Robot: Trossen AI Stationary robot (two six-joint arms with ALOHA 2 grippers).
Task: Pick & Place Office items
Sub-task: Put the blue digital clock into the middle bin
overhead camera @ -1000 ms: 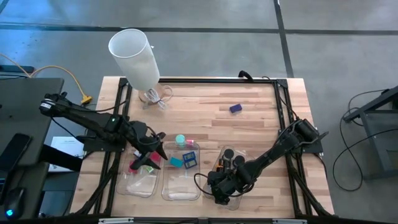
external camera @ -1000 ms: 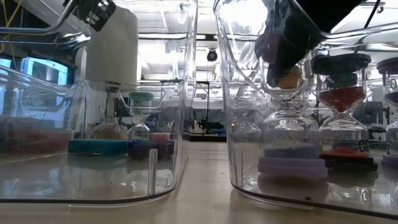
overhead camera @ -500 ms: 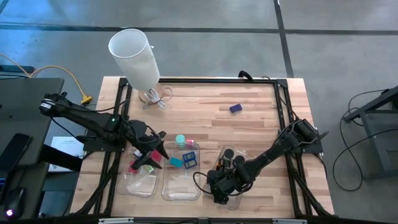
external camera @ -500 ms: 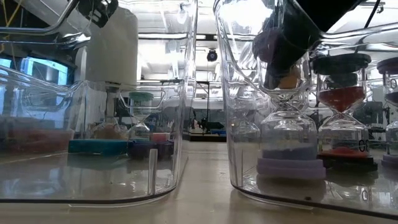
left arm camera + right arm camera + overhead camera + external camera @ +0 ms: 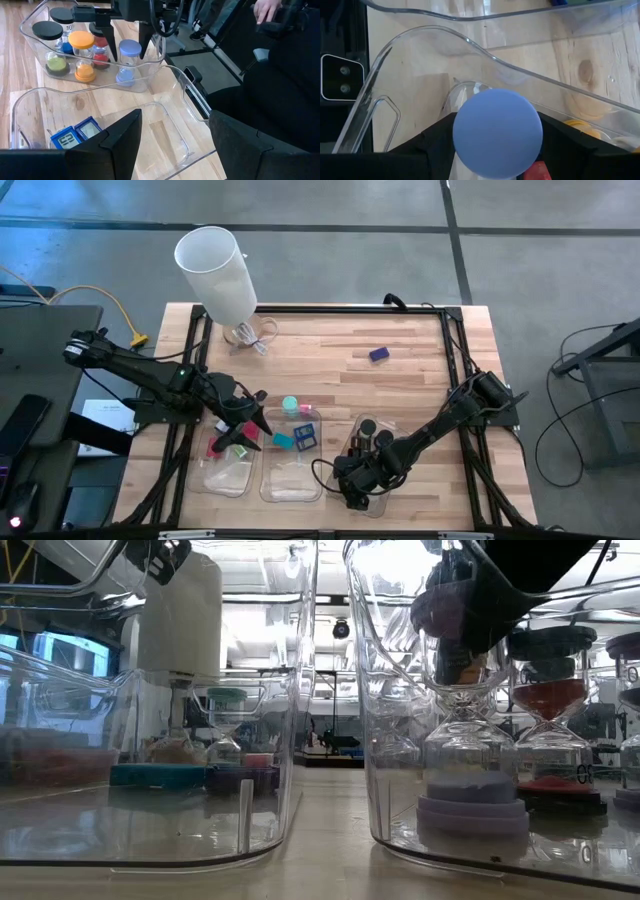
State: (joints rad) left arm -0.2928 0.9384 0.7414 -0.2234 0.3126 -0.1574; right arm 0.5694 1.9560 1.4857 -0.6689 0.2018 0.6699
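Wood planks make up the table [image 5: 330,370], framed in black, on grey floor. At its far left corner a white cylinder [image 5: 215,272] stands. Near the front sit 3 clear trays. Left gripper [image 5: 252,423] hangs with fingers apart over the left tray [image 5: 225,475]. Right gripper [image 5: 352,479] stands astride the blue-capped timer [image 5: 497,132] in the right tray [image 5: 30,37]; I cannot tell whether it grips. A blue block [image 5: 378,354] lies alone far back.

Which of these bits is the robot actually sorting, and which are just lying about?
Part of the job:
blue-capped timer
orange-capped timer
blue blocks
purple piece
teal cap

Not being sorted:
white cylinder
clear trays, which only hold the pieces
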